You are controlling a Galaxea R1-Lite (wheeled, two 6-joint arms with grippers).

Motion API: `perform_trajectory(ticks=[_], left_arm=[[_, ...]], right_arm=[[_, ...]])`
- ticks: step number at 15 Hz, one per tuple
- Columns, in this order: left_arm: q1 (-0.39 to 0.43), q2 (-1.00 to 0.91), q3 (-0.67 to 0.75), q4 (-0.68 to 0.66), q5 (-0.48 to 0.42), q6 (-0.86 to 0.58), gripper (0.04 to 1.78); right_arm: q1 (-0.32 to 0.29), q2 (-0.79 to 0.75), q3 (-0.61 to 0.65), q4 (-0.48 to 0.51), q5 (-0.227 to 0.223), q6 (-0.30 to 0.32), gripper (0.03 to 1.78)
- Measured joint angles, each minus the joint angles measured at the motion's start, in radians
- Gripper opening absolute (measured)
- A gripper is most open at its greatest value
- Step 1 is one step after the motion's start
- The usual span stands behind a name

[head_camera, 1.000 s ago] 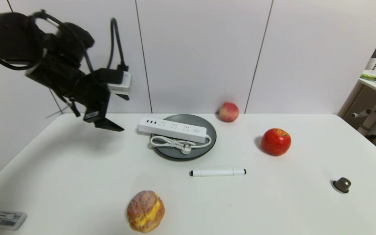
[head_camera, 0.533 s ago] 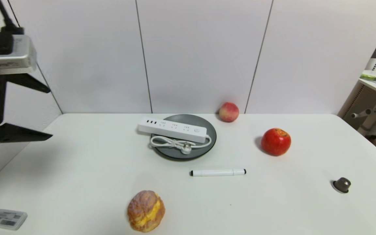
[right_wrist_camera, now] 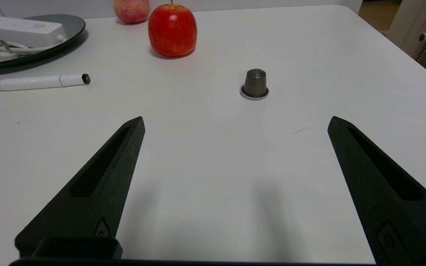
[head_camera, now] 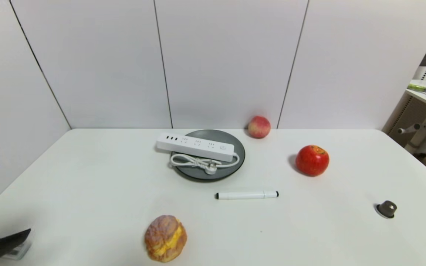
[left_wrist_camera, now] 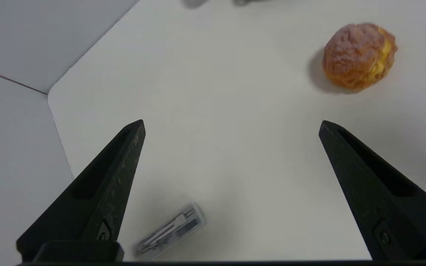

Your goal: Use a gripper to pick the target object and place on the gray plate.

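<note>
The white power strip (head_camera: 195, 146) lies across the gray plate (head_camera: 231, 166), its left end overhanging the rim, with its coiled cord and plug (head_camera: 198, 162) on the plate. It also shows in the right wrist view (right_wrist_camera: 17, 27) on the plate (right_wrist_camera: 70, 26). My left gripper (head_camera: 12, 202) is open and empty at the table's near left corner, far from the plate; only its fingertips show in the head view. In its wrist view (left_wrist_camera: 231, 123) the jaws stand wide over bare table. My right gripper (right_wrist_camera: 236, 118) is open and empty, low over the near right table.
A bun (head_camera: 165, 238) sits at the front, a white marker (head_camera: 247, 195) in front of the plate, a red apple (head_camera: 312, 160) to the right, a peach (head_camera: 259, 126) at the back, a small dark capsule (head_camera: 387, 209) at the right, a clear case (left_wrist_camera: 170, 236) under the left gripper.
My left arm has swung from beside the plate's left up and back to the near left corner, leaving the head view almost entirely. The power strip has stayed on the plate.
</note>
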Motion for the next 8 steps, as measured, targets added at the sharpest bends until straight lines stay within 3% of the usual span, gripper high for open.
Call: perform_trajectory(ticks=[4,8], left_arm=[[-0.013,-0.277,0.374,-0.377,0.003,-0.238,1.69],[0.046,-0.473,0.582,-0.458,0.002,-0.355,1.69]], right_arm=[[0.0,0.0,0.0,0.0,0.0,0.0,1.71],[0.0,0.0,0.0,0.0,0.0,0.0,1.71]])
